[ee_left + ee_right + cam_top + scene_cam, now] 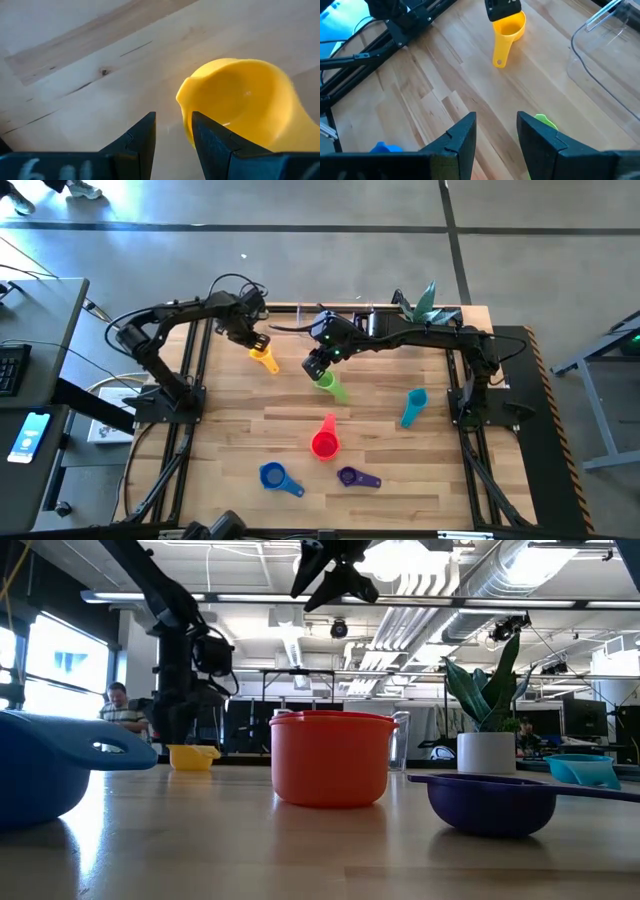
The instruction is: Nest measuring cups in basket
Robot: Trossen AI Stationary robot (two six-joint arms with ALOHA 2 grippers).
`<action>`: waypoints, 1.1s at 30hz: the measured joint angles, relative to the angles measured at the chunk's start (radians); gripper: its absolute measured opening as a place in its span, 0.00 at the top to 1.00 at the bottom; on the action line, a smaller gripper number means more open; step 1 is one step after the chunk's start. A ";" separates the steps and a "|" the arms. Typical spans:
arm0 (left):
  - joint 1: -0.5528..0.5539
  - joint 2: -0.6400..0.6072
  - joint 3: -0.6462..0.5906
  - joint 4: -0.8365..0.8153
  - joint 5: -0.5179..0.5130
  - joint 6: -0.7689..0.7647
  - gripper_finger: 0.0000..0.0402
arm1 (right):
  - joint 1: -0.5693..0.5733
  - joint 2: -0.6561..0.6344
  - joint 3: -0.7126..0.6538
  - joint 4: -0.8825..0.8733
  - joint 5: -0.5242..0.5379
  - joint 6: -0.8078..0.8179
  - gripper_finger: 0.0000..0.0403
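My left gripper (258,343) is open and low over the yellow cup (264,358), which sits upright near the table's far left. In the left wrist view its fingers straddle the bowl's rim (184,107). My right gripper (316,366) is open and raised well above the table (338,575), over the green cup (331,386), whose edge (545,121) shows past one finger. The light blue cup (413,407), red cup (326,442), blue cup (275,477) and purple cup (355,477) lie on the table nearer me. The clear basket (602,55) stands at the far edge. No orange cup shows. My left gripper comes at the yellow cup from above, pointing down, at the bowl's rim (186,117) on the side away from the handle (499,52). One finger (212,142) is over the bowl and the other outside. I cannot tell whether either touches it.
A white pot with a green plant (420,300) stands at the far edge, right of the basket. Bare wood lies between the yellow cup and the red cup. Dark frame rails run along the table's left and right sides. A person (118,705) sits in the room beyond.
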 joint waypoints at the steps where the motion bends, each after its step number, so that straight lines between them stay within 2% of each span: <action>1: 0.000 0.010 0.000 0.003 0.000 0.000 0.71 | 0.000 0.000 0.000 0.000 0.000 0.005 0.67; 11: 0.000 0.031 0.000 0.038 -0.001 0.056 0.74 | 0.000 0.000 0.000 0.000 0.002 0.006 0.67; 21: 0.000 0.029 0.000 0.046 0.002 0.133 0.98 | 0.000 0.000 0.000 0.000 0.006 0.007 0.67; 27: -0.003 0.028 0.001 0.046 0.005 0.174 0.98 | 0.000 0.000 0.000 0.000 -0.004 0.043 0.67; 33: -0.018 -0.010 0.000 0.003 0.061 0.186 0.99 | 0.022 0.000 0.000 -0.050 -0.019 0.060 0.67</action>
